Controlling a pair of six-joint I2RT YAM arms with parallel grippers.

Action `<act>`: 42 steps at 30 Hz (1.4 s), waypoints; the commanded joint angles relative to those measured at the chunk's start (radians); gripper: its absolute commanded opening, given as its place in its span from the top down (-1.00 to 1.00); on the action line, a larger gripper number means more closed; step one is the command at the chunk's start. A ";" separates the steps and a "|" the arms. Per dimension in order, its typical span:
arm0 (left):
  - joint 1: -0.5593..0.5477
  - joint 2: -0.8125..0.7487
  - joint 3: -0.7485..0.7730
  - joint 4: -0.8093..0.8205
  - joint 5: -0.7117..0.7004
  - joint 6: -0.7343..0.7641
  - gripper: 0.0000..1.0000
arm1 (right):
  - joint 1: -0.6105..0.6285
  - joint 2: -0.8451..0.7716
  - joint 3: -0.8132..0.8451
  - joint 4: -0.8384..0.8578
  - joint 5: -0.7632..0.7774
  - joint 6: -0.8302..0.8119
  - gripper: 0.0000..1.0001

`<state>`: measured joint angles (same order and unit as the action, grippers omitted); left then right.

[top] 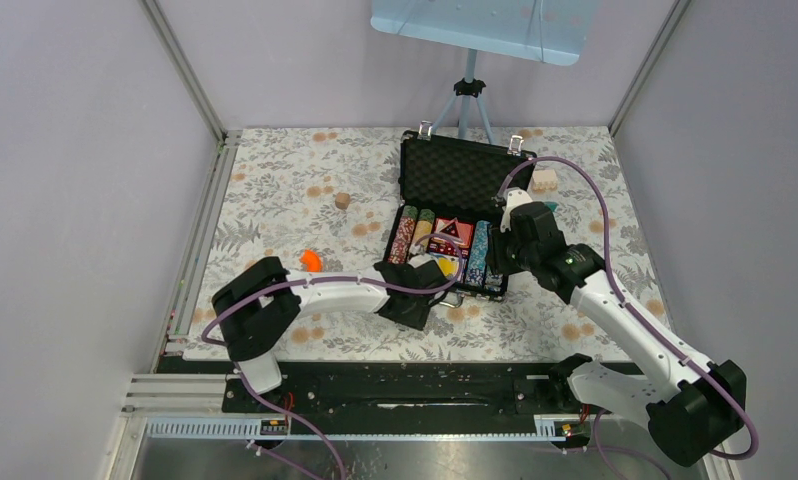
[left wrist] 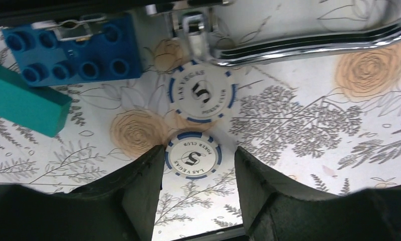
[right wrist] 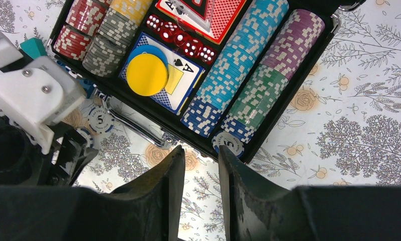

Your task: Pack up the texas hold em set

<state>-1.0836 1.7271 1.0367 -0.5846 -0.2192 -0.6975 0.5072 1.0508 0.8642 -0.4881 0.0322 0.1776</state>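
The black briefcase [top: 453, 178] lies open mid-table, with foam in its lid and rows of coloured chips [right wrist: 238, 65], red dice [right wrist: 181, 41] and a yellow dealer disc [right wrist: 146, 74] in its base. My left gripper [left wrist: 198, 163] is open just in front of the case's silver handle [left wrist: 309, 42], with a white-and-blue "5" chip [left wrist: 192, 158] flat on the cloth between its fingertips. A second such chip [left wrist: 202, 91] lies beyond it. My right gripper [right wrist: 201, 155] is empty, its jaws a narrow gap apart, at the case's front right corner. A third "5" chip [right wrist: 227, 143] rests at the case's front edge beside its right finger.
A blue brick [left wrist: 78, 52] and a teal brick [left wrist: 22, 103] lie against the case's front left. An orange piece [top: 312, 261], a small brown cube [top: 342, 200] and a beige block [top: 543, 181] lie on the floral cloth. A tripod [top: 467, 95] stands behind the case.
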 commanded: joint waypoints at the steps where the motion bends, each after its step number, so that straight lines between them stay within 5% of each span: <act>1: -0.035 0.069 0.033 -0.038 -0.021 -0.017 -0.05 | -0.005 0.006 -0.003 0.021 -0.015 0.006 0.25; 35: -0.045 0.019 -0.046 -0.064 -0.005 -0.023 -0.03 | -0.004 0.035 -0.001 0.021 -0.018 0.004 0.25; 42: -0.049 0.042 -0.028 -0.060 -0.003 -0.019 0.19 | -0.004 0.032 0.000 0.021 -0.016 0.002 0.25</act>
<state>-1.1221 1.7245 1.0302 -0.5781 -0.2325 -0.7261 0.5072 1.0847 0.8623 -0.4873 0.0322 0.1772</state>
